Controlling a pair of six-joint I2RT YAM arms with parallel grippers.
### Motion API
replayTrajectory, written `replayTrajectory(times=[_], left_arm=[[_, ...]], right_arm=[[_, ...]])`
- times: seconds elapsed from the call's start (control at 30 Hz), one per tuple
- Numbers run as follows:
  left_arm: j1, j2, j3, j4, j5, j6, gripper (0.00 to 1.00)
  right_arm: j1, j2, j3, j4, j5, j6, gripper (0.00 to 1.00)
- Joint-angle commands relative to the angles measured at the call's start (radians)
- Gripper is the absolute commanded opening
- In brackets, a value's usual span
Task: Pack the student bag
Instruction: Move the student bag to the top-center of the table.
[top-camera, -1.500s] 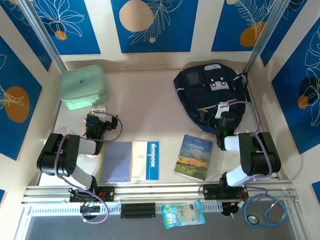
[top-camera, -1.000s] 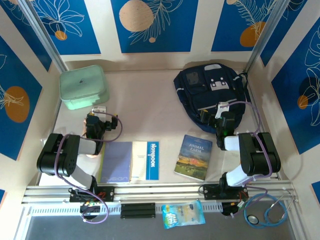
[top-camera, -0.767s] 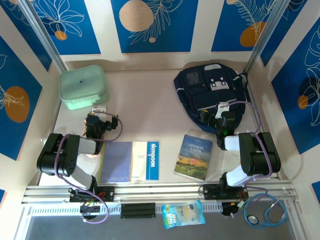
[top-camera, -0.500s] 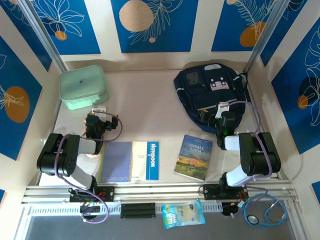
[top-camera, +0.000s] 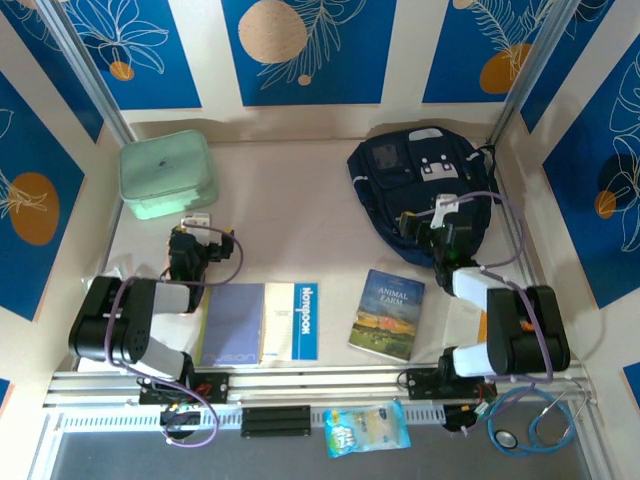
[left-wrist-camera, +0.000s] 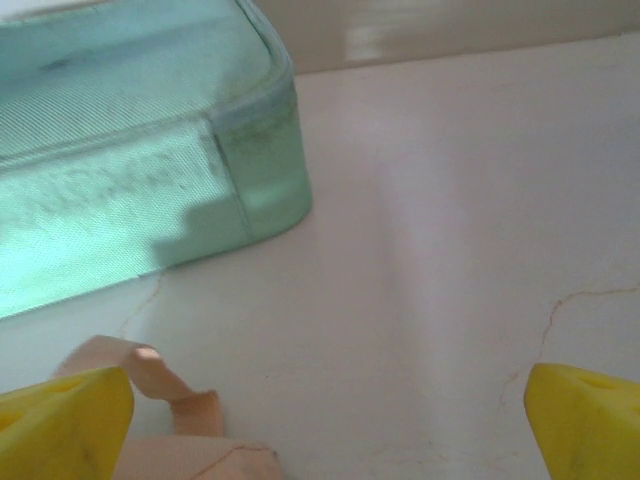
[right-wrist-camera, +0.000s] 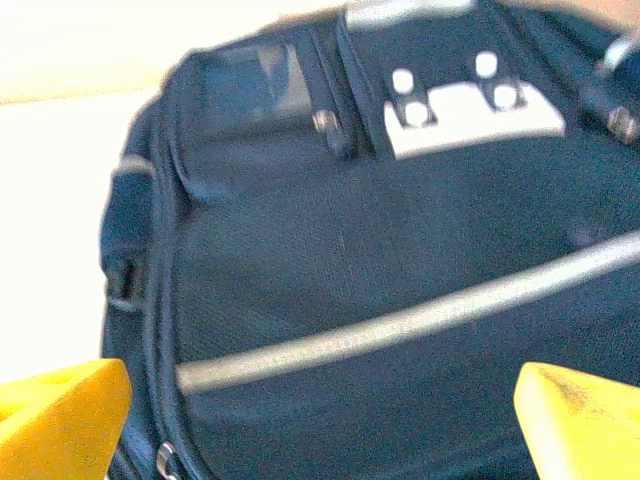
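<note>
A: Grip status?
B: Both wide open, empty: left end effector (left-wrist-camera: 320, 415) near box (top-camera: 166, 178), right end effector (right-wrist-camera: 320, 420) at near edge of bag (top-camera: 415, 180).
A: Bag position?
B: Far right of desk (top-camera: 300, 210), front pocket up.

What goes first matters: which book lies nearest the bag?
The Animal Farm book, close to the student bag; the blue notebook and white notebook lie farther left.

student bag (right-wrist-camera: 380, 280) blurred, cropped right and bottom; mint box (left-wrist-camera: 120, 170) cropped left and top; tan curled scrap (left-wrist-camera: 175, 405) cut at bottom edge, unidentifiable; packet (top-camera: 366, 430) print too small to read
</note>
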Motion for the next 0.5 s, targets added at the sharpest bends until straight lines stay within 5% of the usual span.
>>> replayTrajectory(times=[0.0, 0.27, 0.47], left_arm=[[0.010, -0.118, 0.017, -0.100, -0.062, -0.011, 1.00], [0.007, -0.335, 0.232, -0.643, -0.095, -0.340, 1.00], [0.008, -0.357, 0.286, -0.716, 0.034, -0.476, 1.00]], right_arm=[[0.011, -0.093, 0.107, -0.280, 0.028, 0.069, 0.99], [0.038, -0.106, 0.350, -0.799, -0.002, 0.369, 0.99], [0.022, -0.032, 0.425, -0.937, -0.109, 0.430, 0.99]])
